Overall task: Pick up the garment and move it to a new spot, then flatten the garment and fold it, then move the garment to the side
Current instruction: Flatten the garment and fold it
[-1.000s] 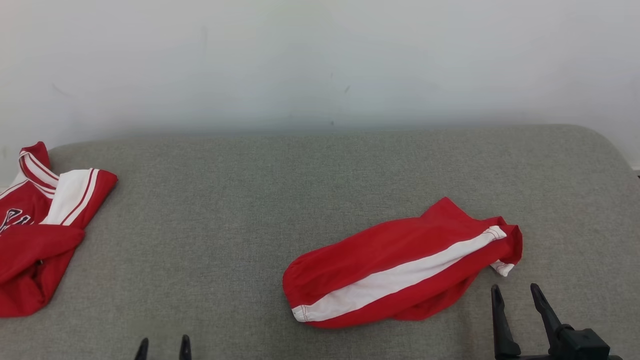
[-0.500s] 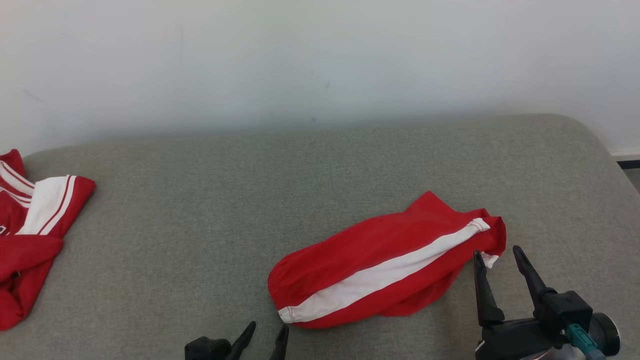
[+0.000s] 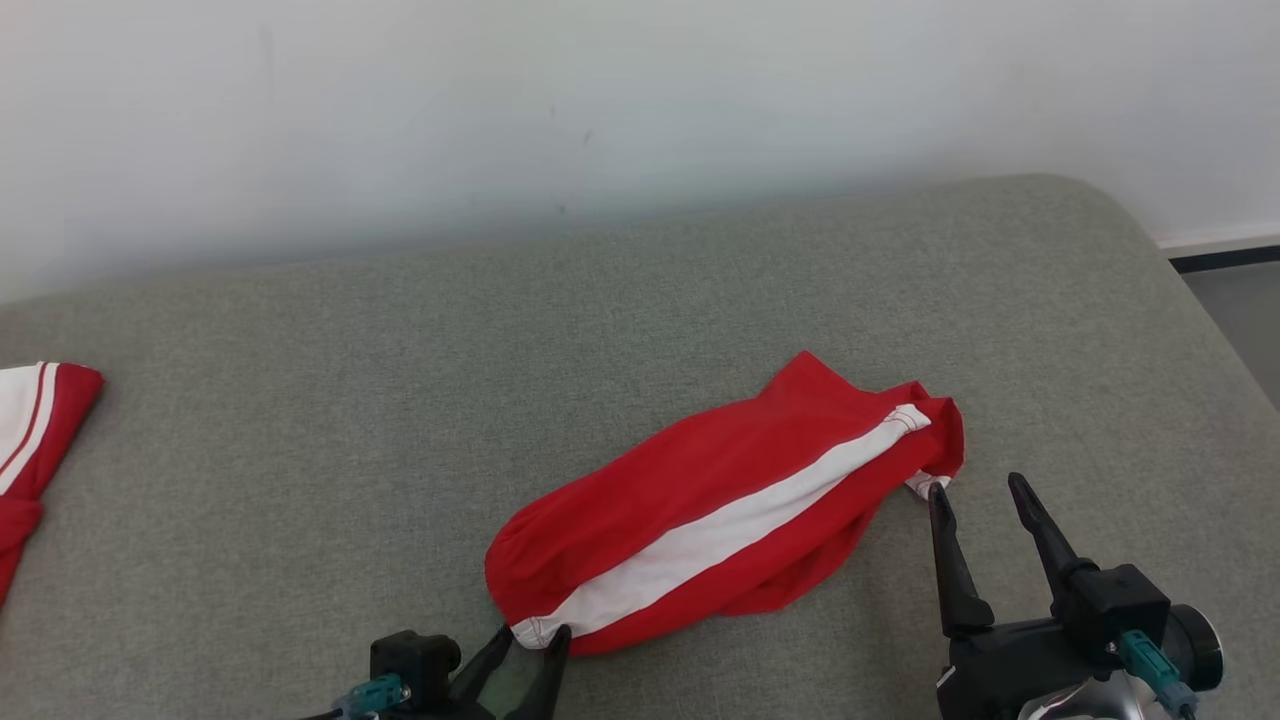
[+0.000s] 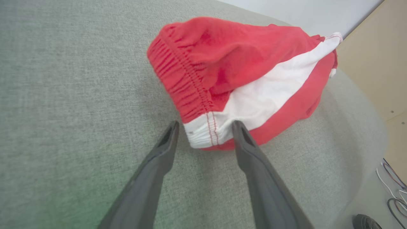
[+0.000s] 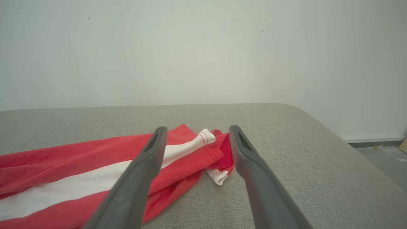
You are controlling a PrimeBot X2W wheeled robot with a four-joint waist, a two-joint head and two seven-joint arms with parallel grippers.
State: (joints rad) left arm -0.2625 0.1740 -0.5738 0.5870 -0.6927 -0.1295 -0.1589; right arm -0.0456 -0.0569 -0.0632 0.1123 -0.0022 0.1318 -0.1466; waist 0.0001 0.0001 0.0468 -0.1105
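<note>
So we're on step 1, the pick-up: garment [image 3: 730, 510], red shorts w/ a white side stripe, lies bunched and slanted on the grey padded worktop [image 3: 300, 450], nearer the right half, not lifted yet. A 2nd red-and-white piece [image 3: 40, 420] sits well apart at the far left edge.

Left pincer [image 4: 206, 124]: spread wide, nothing held. Its tips straddle the white waistband corner; one finger looks to be touching the cloth there, the other sits on bare worktop just beside it.

Right pincer [image 3: 975, 483]: also wide open and empty, tips just beside the other end, by the leg hem and a small white flap. Contact w/ the fabric we can't tell.

Next, as we judge it: both pincers need to go a bit further in and down, so each closes on its end thru all layers, then lift together, approx level, to carry the garment to its new spot. Risk: pinching 1 layer only, so the rest sags.
</note>
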